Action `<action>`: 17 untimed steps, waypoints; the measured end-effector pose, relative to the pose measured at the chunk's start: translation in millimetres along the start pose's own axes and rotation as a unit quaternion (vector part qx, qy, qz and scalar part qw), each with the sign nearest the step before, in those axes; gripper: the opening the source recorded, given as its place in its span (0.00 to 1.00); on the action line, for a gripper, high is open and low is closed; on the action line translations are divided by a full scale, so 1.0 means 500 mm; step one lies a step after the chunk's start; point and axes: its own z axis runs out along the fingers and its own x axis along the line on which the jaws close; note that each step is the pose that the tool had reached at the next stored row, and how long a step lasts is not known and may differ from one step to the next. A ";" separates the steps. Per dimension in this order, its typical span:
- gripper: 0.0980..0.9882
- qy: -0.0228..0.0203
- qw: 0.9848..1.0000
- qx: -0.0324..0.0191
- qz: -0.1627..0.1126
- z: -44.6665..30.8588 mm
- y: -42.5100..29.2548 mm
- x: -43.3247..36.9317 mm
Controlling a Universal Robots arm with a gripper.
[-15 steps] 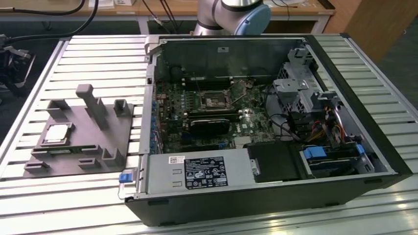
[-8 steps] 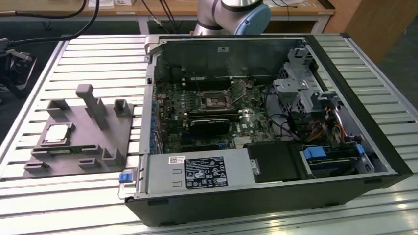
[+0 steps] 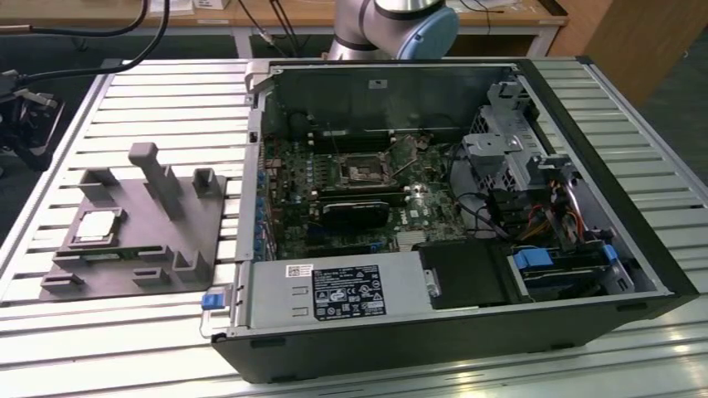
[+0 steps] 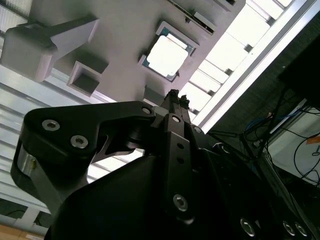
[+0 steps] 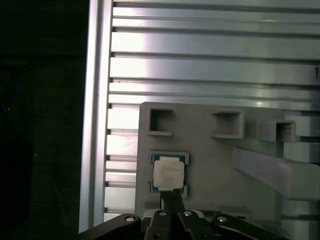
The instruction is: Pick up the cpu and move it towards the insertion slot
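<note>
Grey fixture (image 3: 144, 240) lies flat on the slatted aluminium table (image 3: 144, 99). The cpu (image 3: 98, 225) sits in a square recess of this fixture, near the fixture's edge on the exterior view's left, shiny top up and level. Both wrist views look down on the same fixture (image 4: 120, 30) (image 5: 210, 165), with the cpu (image 4: 167, 55) (image 5: 168, 173) seated in its pocket and a blue-green rim showing round the bright lid. Gripper (image 4: 175, 96) (image 5: 173, 196) hangs over the fixture, its tips well above the cpu, not touching it. Fingers are pressed together with nothing between them. The open computer case (image 3: 619, 274) stands just beside the fixture on the exterior view's right. The insertion slot (image 3: 363, 172), a silvery frame round a dark centre, is on the board inside that case, well apart from the fixture. Part of the arm (image 3: 393, 21) shows beyond the case, at the top of the exterior view.
</note>
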 end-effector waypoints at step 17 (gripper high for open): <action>0.02 0.001 1.000 0.002 0.000 0.027 -0.002 0.005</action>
